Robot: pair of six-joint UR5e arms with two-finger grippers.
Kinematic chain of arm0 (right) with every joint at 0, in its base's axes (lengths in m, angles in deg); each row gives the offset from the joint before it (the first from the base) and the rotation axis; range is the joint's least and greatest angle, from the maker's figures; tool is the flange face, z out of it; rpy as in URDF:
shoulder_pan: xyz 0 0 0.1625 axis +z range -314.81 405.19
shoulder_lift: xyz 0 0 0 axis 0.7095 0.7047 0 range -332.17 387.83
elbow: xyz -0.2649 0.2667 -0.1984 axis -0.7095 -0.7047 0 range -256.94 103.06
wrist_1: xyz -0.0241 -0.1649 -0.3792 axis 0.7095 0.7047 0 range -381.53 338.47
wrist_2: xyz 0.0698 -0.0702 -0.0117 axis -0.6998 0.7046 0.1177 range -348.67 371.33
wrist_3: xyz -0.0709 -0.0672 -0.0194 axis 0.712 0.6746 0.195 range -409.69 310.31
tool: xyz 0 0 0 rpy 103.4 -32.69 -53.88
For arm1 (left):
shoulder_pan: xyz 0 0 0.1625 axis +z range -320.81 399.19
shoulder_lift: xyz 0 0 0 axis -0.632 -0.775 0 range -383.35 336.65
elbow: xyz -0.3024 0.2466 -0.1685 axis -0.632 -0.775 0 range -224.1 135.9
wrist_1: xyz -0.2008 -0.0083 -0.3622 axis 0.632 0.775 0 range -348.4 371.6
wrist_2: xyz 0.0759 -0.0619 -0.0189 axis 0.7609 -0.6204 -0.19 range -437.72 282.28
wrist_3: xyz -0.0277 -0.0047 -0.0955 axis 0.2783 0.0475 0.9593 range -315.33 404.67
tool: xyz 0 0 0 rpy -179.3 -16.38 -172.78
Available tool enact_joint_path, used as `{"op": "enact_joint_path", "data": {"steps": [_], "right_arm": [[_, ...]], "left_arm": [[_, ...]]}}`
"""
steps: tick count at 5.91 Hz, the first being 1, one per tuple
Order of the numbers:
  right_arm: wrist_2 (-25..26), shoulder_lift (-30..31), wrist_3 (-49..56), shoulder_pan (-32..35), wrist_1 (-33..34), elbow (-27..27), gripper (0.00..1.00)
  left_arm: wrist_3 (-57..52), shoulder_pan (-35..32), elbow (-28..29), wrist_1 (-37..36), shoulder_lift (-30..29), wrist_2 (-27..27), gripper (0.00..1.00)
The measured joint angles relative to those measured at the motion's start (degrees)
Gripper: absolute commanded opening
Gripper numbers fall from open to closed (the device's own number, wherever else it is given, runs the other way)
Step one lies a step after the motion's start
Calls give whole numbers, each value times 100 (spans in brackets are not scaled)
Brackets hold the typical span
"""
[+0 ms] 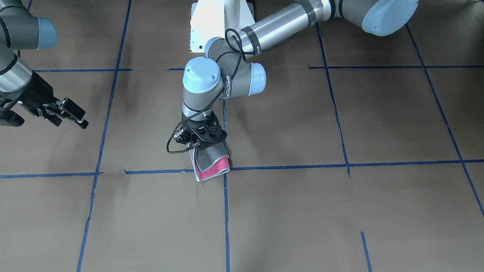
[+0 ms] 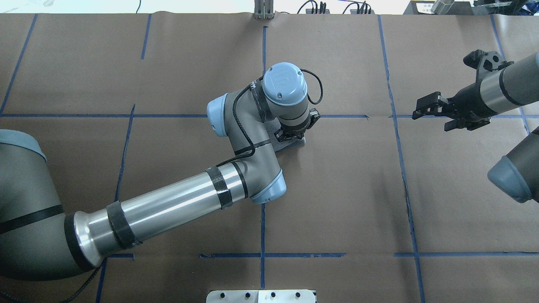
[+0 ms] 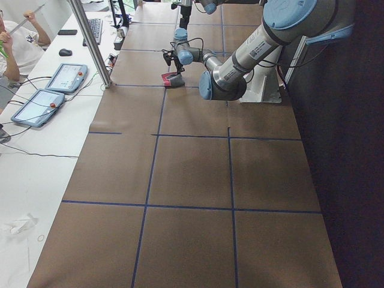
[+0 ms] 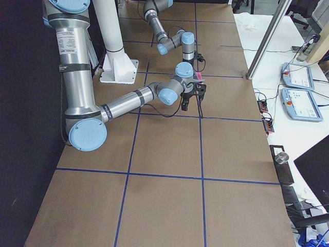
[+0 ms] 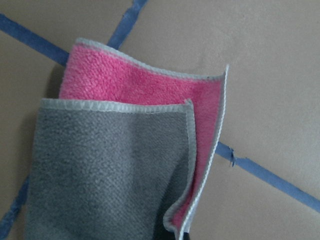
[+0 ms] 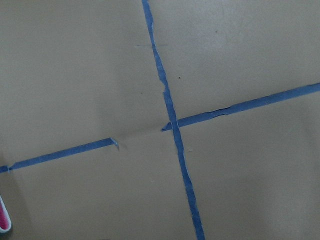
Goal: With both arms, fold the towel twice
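Observation:
The towel (image 1: 213, 162) lies folded near the table's middle, on a crossing of blue tape lines. Its dark grey face is up and a pink strip with a whitish border shows along its edge. In the left wrist view the towel (image 5: 110, 165) has its grey layer lying over the pink one. My left gripper (image 1: 206, 145) stands upright over the towel's robot-side edge and is shut on it. From overhead the wrist (image 2: 286, 90) hides most of the towel (image 2: 290, 145). My right gripper (image 1: 51, 120) is open, empty and raised far off to the side; it also shows overhead (image 2: 433, 115).
Brown paper with blue tape lines (image 1: 340, 165) covers the table (image 1: 340, 211). The white pedestal base (image 1: 219, 22) stands behind the left arm. An operator (image 3: 18, 36) and tablets (image 3: 66, 77) are at a side desk beyond the table edge.

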Motion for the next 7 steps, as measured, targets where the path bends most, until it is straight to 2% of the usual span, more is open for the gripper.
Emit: {"op": "enact_joint_path", "data": {"steps": [2, 3, 4, 5, 6, 7], "right_arm": [[0, 0, 0, -2, -2, -2, 100], [-2, 3, 21, 25, -7, 2, 100], [-15, 52, 189, 103, -6, 30, 100], [-28, 211, 644, 230, -2, 73, 100], [-86, 439, 1405, 462, 87, 101, 100], [-263, 583, 2430, 863, 471, 114, 100]], "left_arm": [[-20, -103, -137, 33, -17, -28, 100], [-33, -258, -280, 3, 24, -174, 100], [-58, -540, -616, -92, 278, -581, 100], [-258, -918, -1382, -322, 911, -1095, 100], [-917, -1215, -2516, -875, 1809, -1394, 100], [-1877, -1467, -3613, -1562, 2682, -1489, 100]]}}
